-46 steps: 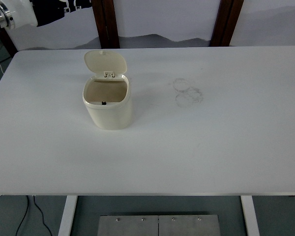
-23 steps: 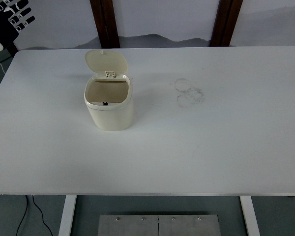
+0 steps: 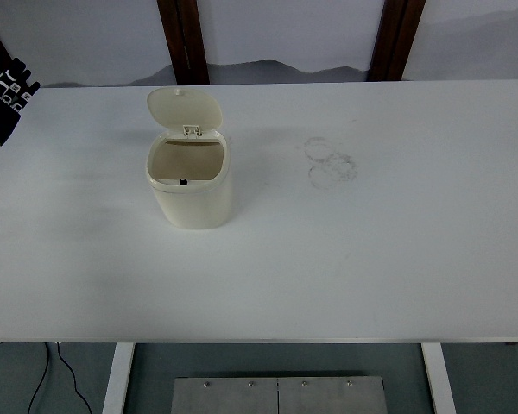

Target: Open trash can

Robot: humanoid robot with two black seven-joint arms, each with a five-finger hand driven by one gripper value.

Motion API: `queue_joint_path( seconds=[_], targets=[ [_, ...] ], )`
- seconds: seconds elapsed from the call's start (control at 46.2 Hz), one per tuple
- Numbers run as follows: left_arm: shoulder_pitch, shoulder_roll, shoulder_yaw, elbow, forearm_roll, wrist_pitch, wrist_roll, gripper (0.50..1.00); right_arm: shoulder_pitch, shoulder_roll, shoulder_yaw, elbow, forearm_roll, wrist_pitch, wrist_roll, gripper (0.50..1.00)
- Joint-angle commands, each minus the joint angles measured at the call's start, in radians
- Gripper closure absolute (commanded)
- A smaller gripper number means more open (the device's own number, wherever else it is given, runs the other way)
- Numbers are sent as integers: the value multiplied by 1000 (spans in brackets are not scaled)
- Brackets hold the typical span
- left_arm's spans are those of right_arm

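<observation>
We see the trash can [image 3: 190, 185] on the white counter [image 3: 371, 259], left of centre, upright. Its lid [image 3: 185, 110] is already flipped up and back on the rear hinge, and the mouth is exposed. We read the opening step as done.

Left hand [image 3: 4, 90] shows at the far left edge, black with white segments, well apart from the can. Fingers look extended and loosely spread, holding nothing. Right hand is not in view.

Handling notes, judged from looks only:
- The can looks like thin cream plastic, so we expect it to be light. A sideways push would likely slide or tip it on the smooth counter.
- The walls are probably stiff enough to take a light pinch but smooth, so slippery under hard fingertips.
- The lid is a thin shell on a small hinge, the weak point. We would not lever it past its stop.
- Best hold for the lid: its free front edge, at the small tab at the top.
- The dark spot at the front inner rim may be the latch; we cannot tell for sure.

Faint ring marks [image 3: 330, 162] sit on the counter to the right of the can.
</observation>
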Motion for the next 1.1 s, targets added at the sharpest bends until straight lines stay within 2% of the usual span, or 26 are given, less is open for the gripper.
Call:
queue_joint_path(
  seconds=[0.0, 0.26, 0.433, 1.083],
  targets=[
    [14, -13, 1, 4, -1, -8, -17, 500, 0, 0, 2, 0, 0, 0, 0, 507],
    [80, -79, -4, 7, -1, -5, -57, 500, 0, 0, 0, 0, 0, 0, 0, 507],
    [112, -79, -4, 13, -38, -8, -74, 500, 0, 0, 0, 0, 0, 0, 0, 509],
    [124, -71, -4, 13, -44, -12, -74, 500, 0, 0, 0, 0, 0, 0, 0, 509]
  ],
)
